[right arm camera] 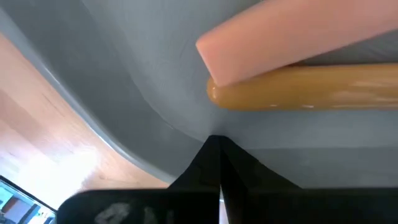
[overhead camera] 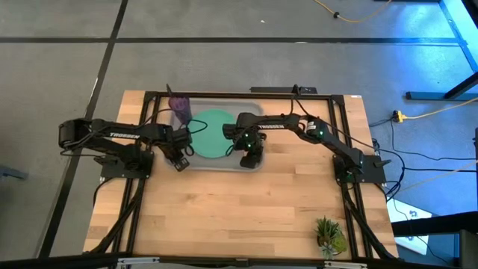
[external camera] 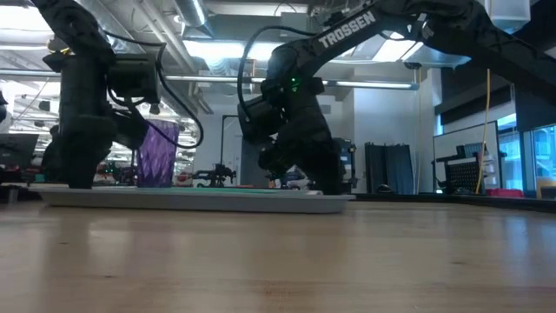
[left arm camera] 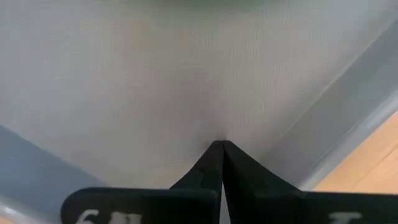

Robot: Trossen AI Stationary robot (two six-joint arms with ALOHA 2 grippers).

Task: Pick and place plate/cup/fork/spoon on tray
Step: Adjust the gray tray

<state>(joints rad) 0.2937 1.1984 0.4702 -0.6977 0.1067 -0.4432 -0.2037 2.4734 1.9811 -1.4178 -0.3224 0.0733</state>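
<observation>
Four pieces appeared to sit on the tray (overhead camera: 196,164), so little seemed left.

From above, the plate (overhead camera: 213,134) lay on the tray's middle and the cup (overhead camera: 180,109) stood at its far left corner. A pink and an orange handle (right arm camera: 298,78), presumably fork and spoon, rested on the tray before the right gripper (right arm camera: 217,142), its fingers pressed together and empty. Over the tray's near left, the left gripper (left arm camera: 219,146) was likewise pressed together, holding nothing.
</observation>
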